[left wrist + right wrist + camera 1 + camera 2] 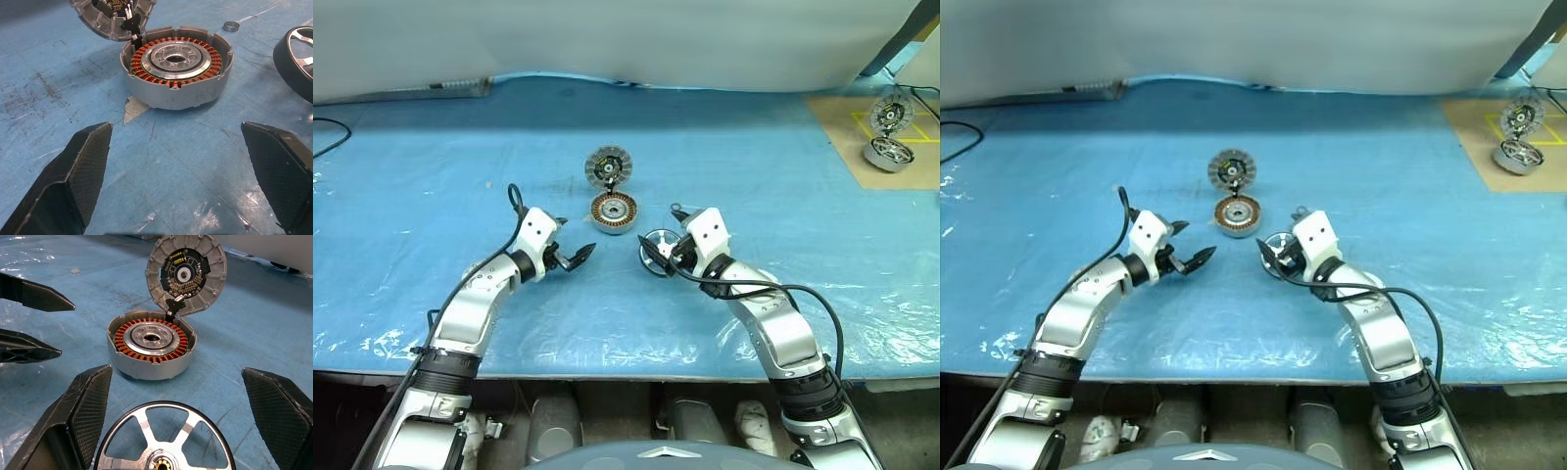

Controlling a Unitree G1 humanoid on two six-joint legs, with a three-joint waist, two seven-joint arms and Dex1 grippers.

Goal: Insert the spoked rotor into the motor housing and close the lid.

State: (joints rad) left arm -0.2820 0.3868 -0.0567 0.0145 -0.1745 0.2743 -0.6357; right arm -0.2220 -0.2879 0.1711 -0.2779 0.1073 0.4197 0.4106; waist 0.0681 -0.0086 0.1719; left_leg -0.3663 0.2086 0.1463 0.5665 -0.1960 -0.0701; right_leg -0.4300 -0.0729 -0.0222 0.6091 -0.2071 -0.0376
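No writing can be read anywhere. The motor housing (pixel 614 212) sits mid-table, nearer the far edge, its lid (pixel 608 167) tipped up behind it. The spoked rotor (pixel 165 445), partly cut off, lies between the wide-open, empty right gripper (pixel 186 426). The left gripper (pixel 188 174) gapes empty too.

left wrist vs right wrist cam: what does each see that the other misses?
Left wrist only: a small dark ring lying on the blue mat beyond the motor housing, and the left pincer with fingers wide apart.

Right wrist only: the whole raised lid with its inner circuit face, the spoked rotor with its hub between the open fingers of the right pincer, and the other pincer's finger tips at the side.

Both: the housing with copper windings, the lid hinged at its far rim, part of the rotor, the blue mat.
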